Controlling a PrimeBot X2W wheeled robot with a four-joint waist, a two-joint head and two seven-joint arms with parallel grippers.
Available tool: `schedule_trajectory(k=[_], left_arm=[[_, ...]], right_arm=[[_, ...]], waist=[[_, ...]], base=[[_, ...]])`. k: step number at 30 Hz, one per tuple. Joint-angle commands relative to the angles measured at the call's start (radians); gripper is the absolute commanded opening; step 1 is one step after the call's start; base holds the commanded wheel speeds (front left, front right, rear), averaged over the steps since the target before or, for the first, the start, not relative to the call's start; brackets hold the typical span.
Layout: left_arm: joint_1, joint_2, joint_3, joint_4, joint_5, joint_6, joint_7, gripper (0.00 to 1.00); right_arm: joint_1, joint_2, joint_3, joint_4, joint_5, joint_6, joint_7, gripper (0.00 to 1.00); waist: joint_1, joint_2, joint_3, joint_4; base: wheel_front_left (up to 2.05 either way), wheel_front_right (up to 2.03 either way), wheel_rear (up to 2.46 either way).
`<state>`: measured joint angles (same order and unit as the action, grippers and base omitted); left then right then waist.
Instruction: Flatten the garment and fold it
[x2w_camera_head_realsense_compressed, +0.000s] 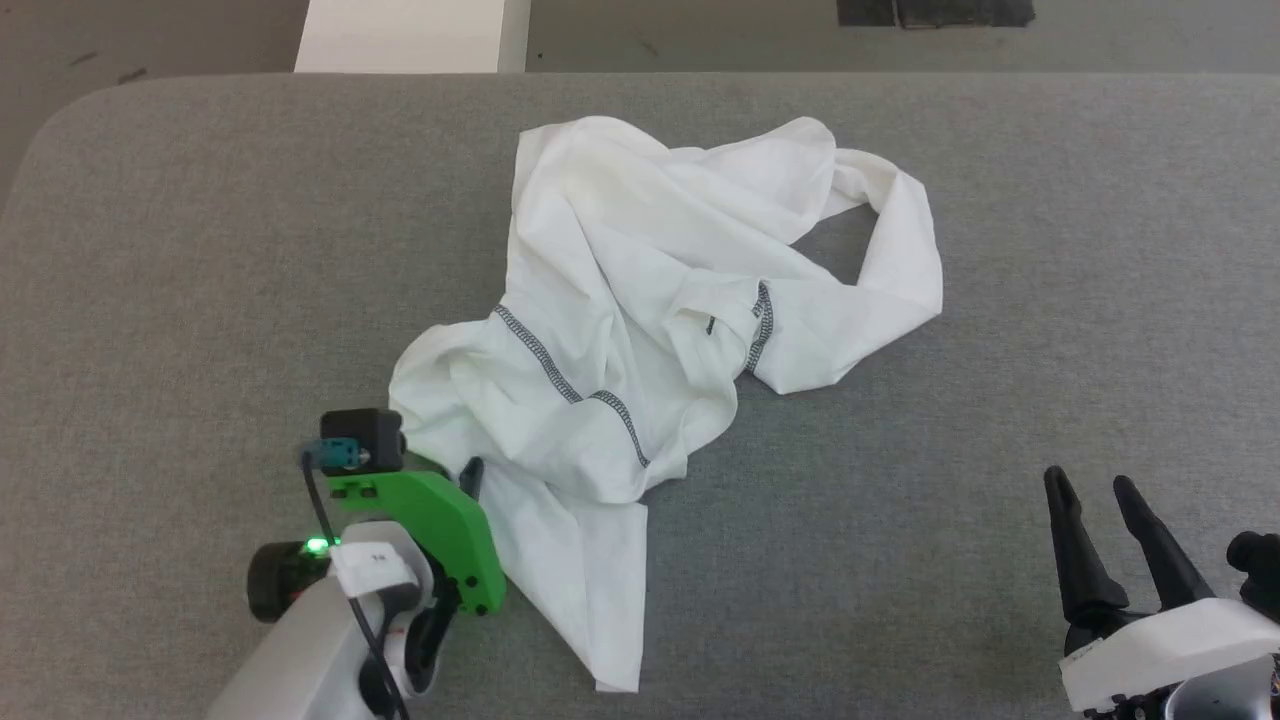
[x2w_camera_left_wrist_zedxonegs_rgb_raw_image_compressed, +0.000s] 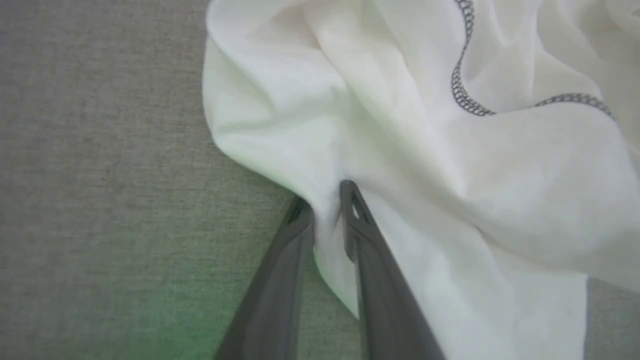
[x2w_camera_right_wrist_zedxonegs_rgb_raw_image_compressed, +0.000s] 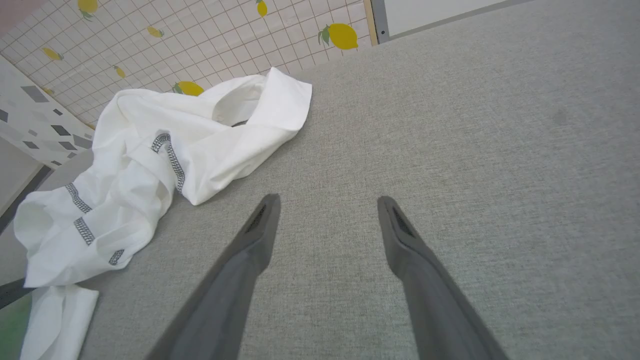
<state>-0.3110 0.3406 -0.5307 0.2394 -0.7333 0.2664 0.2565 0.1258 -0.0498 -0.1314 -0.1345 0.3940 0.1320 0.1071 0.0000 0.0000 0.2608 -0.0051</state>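
**Left hand** (x2w_camera_left_wrist_zedxonegs_rgb_raw_image_compressed: 325, 200): closed on the garment (x2w_camera_head_realsense_compressed: 620, 300). A fold of the thin white cloth is pinched between the two dark fingers (x2w_camera_left_wrist_zedxonegs_rgb_raw_image_compressed: 370, 250). The grip sits on the garment's near left border, where cloth meets the grey counter (x2w_camera_head_realsense_compressed: 200, 250). One finger lies along the counter side of the fold and the other rests on top of the cloth. In the head view the green wrist bracket (x2w_camera_head_realsense_compressed: 440, 520) sits just beside that same border.

**Garment**: a crumpled, unflattened heap at the middle of the counter.
- A narrow tail of cloth runs from the heap toward the robot, passing just right of the left hand.
- Dark grey seam stitching (x2w_camera_head_realsense_compressed: 560, 375) crosses the near half of the heap in a bent line, and a shorter stitched stretch shows further right.
- On the far right side a sleeve curls into a loop that encloses a patch of bare counter.

**Right hand** (x2w_camera_right_wrist_zedxonegs_rgb_raw_image_compressed: 327, 200): fingers spread wide with nothing between them. It is over bare counter, well apart from the garment, to the garment's right and nearer the robot.

**White box** (x2w_camera_head_realsense_compressed: 400, 35): past the counter's far edge, beyond the garment's far left corner. It is cut off by the frame, so whether it holds anything cannot be told.

**Lemon-print tiles** (x2w_camera_right_wrist_zedxonegs_rgb_raw_image_compressed: 200, 40): seen beyond the garment in the right wrist view.
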Motion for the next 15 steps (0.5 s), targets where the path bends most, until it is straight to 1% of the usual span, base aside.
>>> schedule_trajectory(k=[1,4,7,8,12,14,15], left_arm=[[0.010,-0.021,-0.016,0.027,-0.012,-0.014,-0.004,0.00],[0.013,-0.005,0.007,-0.008,-0.010,-0.019,-0.046,0.00],[0.053,0.033,0.062,-0.116,-0.039,0.002,-0.058,0.00],[0.135,0.148,0.157,-0.260,-0.035,0.084,-0.053,0.00],[0.280,0.288,0.299,-0.396,-0.046,0.194,-0.028,0.00],[0.338,0.333,0.352,-0.428,-0.047,0.232,-0.024,0.00],[0.355,0.341,0.369,-0.434,-0.046,0.247,-0.026,0.00]], right_arm=[[-0.006,0.000,-0.004,-0.001,-0.006,-0.001,0.003,1.00],[-0.001,0.000,-0.011,0.000,-0.007,-0.001,0.003,1.00],[0.005,0.000,-0.013,-0.002,-0.006,-0.001,0.004,1.00],[0.014,0.000,-0.018,-0.004,-0.003,-0.001,0.001,1.00],[0.022,0.000,-0.022,-0.001,0.001,-0.001,-0.002,1.00],[0.024,0.000,-0.025,0.002,0.002,-0.001,-0.004,1.00],[0.024,0.000,-0.026,0.003,0.002,-0.001,-0.004,1.00]], waist=[[0.0000,0.0000,-0.009,-0.003],[0.0000,0.0000,-0.021,-0.001],[0.0000,0.0000,-0.032,0.002],[0.0000,0.0000,-0.039,0.007],[0.0000,0.0000,-0.041,0.011],[0.0000,0.0000,-0.042,0.014],[0.0000,0.0000,-0.042,0.016]], base=[[0.00,0.00,0.00],[0.00,0.00,0.00],[0.00,0.00,0.00],[0.00,0.00,0.00],[0.00,0.00,0.00],[0.00,0.00,0.00],[0.00,0.00,0.00]])
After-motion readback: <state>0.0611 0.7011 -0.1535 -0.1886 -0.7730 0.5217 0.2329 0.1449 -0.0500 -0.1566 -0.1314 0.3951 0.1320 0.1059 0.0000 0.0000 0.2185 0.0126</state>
